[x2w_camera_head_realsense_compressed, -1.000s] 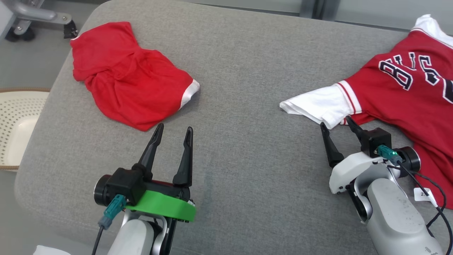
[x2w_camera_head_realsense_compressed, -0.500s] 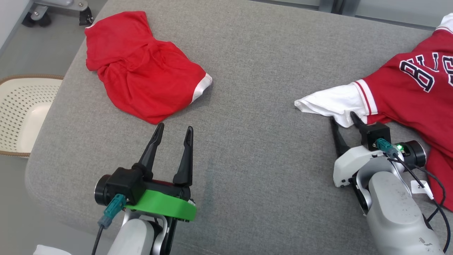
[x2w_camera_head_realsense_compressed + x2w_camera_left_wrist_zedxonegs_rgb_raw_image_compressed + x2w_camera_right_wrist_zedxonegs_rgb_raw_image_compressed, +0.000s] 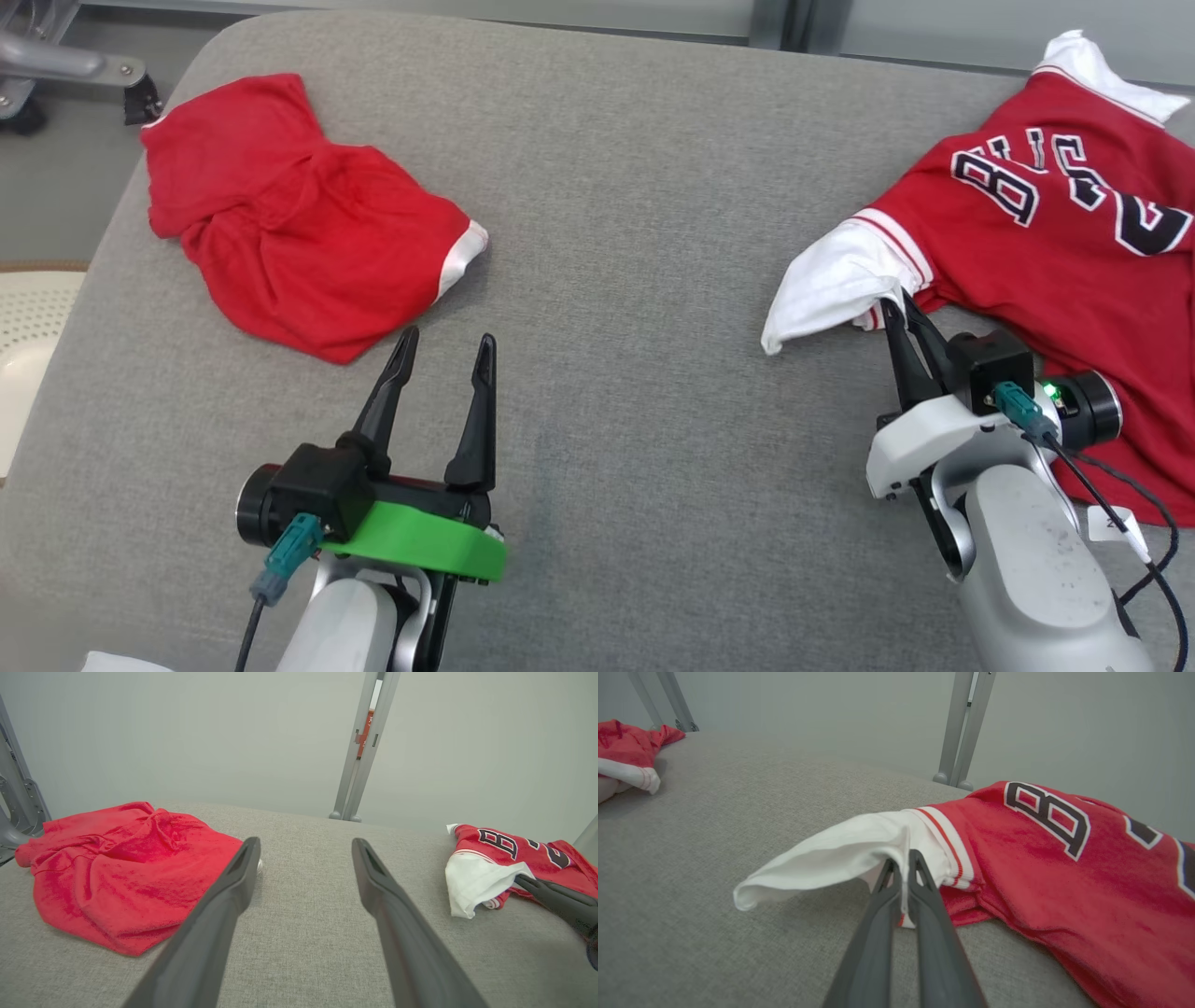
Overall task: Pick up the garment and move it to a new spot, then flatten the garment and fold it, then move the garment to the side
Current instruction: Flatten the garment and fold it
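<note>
The garment, a red jersey (image 3: 1046,233) with dark lettering and a white sleeve (image 3: 831,285), lies at the right of the grey padded surface (image 3: 635,233). My right gripper (image 3: 896,303) is shut on the lower edge of that sleeve. In the right wrist view the fingers (image 3: 903,856) pinch the white cloth (image 3: 840,851) where it meets the red striped cuff, and the sleeve is lifted a little off the surface. My left gripper (image 3: 446,338) stands open over bare surface, holding nothing. Its fingers (image 3: 306,842) point between the two red cloths, with the jersey (image 3: 509,854) off to its right.
A second, crumpled red garment (image 3: 299,243) with a white hem lies at the left back, just beyond my left fingertips. A perforated cream basket (image 3: 23,327) sits off the left edge. A wheeled metal base (image 3: 65,65) stands at the far left, and a grey post (image 3: 359,751) behind.
My right gripper has shut on the white sleeve's edge, and the sleeve has bunched and risen. The head camera has shifted. The left gripper has stayed open.
</note>
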